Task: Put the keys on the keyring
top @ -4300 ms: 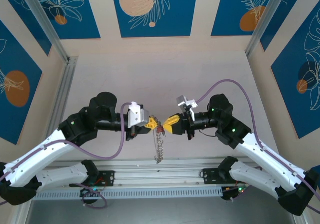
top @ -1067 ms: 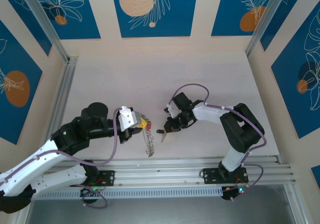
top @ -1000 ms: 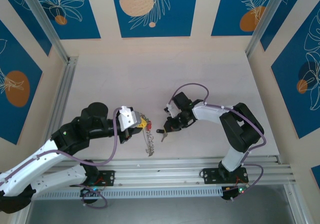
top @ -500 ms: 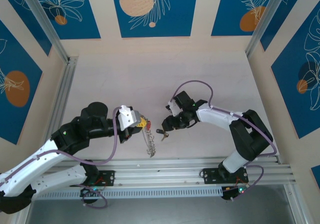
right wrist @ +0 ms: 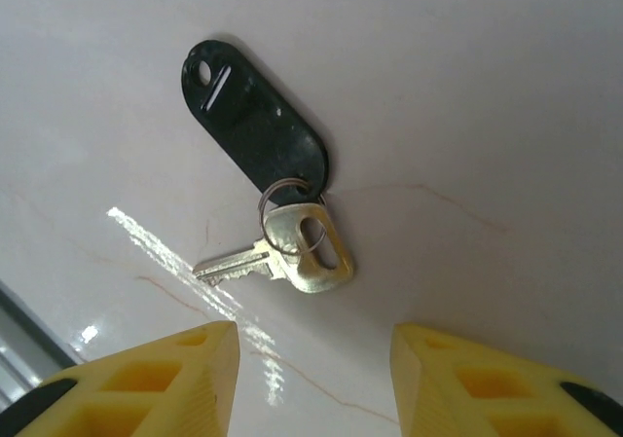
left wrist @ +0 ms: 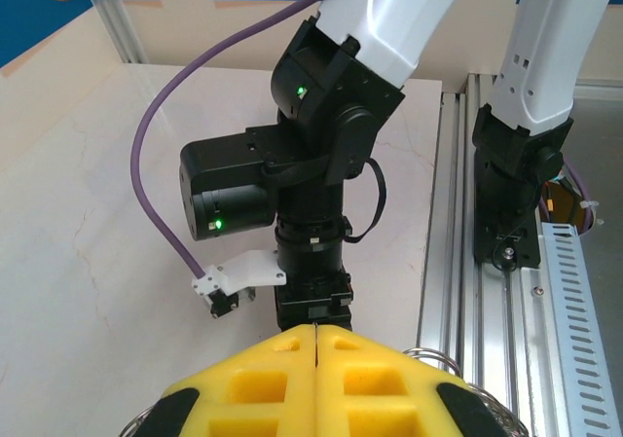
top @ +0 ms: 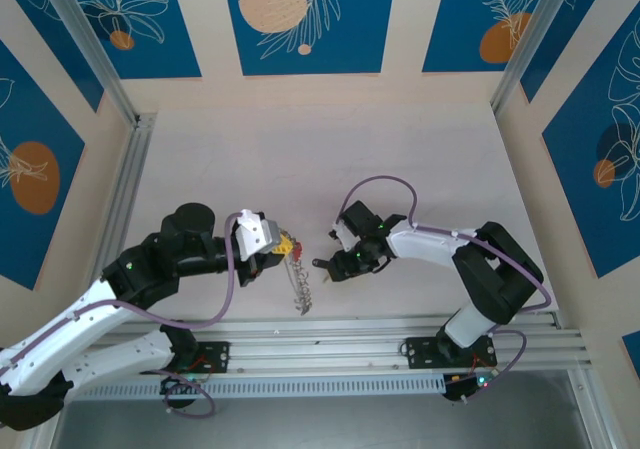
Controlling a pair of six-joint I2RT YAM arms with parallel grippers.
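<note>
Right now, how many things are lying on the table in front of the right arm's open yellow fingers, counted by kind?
Black plastic tag: 1
Small split ring: 1
Metal key: 1
Total: 3

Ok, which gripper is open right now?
The right gripper, spread wide above the key; the left gripper is shut on the keyring.
</note>
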